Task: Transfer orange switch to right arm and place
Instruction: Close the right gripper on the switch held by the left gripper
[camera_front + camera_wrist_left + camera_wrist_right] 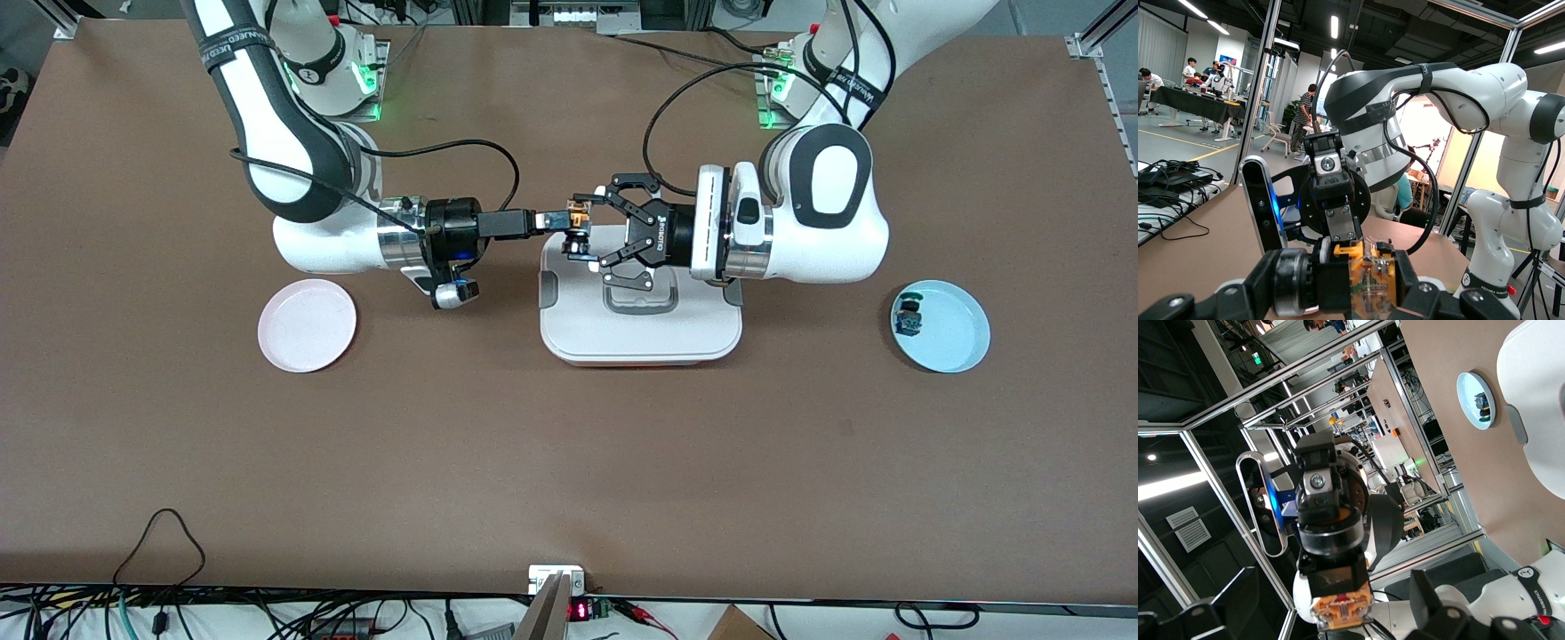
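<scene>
1. Brown worktop (569, 462) carries a white lidded box (640, 333).
2. Over it, left gripper (594, 233) fingers clamp the orange switch (580, 216).
3. Right gripper (558, 220) fingers stand wide, flanking it.
4. Switch looks light, rigid, delicate; grip its black barrel.

Brown table (569, 462), three items on it. White lidded container (640, 333) with grey side latches and a grey handle recess sits mid-table. Pink plate (307, 324) toward the right arm's end, nothing on it. Light blue plate (956, 333) toward the left arm's end, holding a small black switch with blue-green parts (909, 316) near its rim. Both plates well apart from the container. Loose black cable loop (160, 542) lies near the table edge closest to the front camera.
</scene>
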Available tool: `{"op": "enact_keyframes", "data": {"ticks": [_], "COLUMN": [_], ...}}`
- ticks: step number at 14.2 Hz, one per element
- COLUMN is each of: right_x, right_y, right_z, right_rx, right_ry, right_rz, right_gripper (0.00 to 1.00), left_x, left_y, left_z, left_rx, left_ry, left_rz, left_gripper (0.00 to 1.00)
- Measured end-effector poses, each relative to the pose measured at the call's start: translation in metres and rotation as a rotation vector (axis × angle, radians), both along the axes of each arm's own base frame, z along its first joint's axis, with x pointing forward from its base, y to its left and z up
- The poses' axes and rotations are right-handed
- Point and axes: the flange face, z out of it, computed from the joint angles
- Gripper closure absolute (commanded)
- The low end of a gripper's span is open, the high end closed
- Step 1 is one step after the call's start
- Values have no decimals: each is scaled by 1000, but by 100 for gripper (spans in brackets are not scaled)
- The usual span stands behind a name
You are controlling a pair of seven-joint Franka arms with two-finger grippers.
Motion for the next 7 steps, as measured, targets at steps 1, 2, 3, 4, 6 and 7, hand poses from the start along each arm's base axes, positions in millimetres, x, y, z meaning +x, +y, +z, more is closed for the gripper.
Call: {"op": "enact_keyframes", "data": {"ticks": [1,2,3,4,6,7], "right_x": [0,0,1,1,1,-1], "right_y": [0,0,0,0,1,3], "right_z": [-1,-3,-5,-6,-7,-7], "right_rx": [0,-1,-3,-4,-5,-4], "right_ry": [-5,-9,-11,-13,-16,-16], "right_rz": [-2,-3,-5,-6,-6,-3], "right_gripper": [6,7,10,18,38,51], "left_x": [0,0,0,0,0,0], "left_y": [0,0,0,0,0,0], "left_z": [0,0,0,0,0,0], "left_rx": [0,0,0,0,0,0], "left_ry": [0,0,0,0,0,0], "left_rz": [0,0,0,0,0,0], "left_gripper": [81,81,81,81,81,81]}}
